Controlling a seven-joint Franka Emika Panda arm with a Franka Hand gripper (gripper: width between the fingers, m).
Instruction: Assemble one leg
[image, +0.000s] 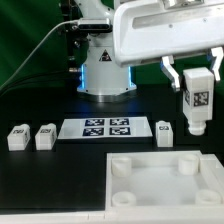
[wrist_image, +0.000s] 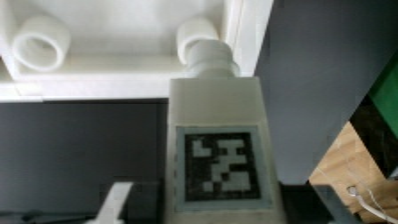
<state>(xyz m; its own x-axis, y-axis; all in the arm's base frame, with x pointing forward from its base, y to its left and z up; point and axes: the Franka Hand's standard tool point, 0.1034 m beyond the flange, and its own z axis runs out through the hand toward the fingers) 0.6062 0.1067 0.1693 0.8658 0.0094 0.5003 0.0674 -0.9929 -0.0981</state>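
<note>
Near the far edge of the panel (image: 160, 178), pincer (image: 196, 88) clamps one leg (image: 197, 110) aloft, tag (image: 199, 99) outward; contact faces hidden by leg, panel cropped by frame.

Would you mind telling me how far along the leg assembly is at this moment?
Done: the end effector holds one leg clear of the table. In hand: the leg hangs over the panel, pointing toward a corner socket. Left: seating it in that socket, which looks not yet done.

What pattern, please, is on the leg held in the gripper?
A black-and-white square tag on the white leg, clearest in the wrist view.
</note>
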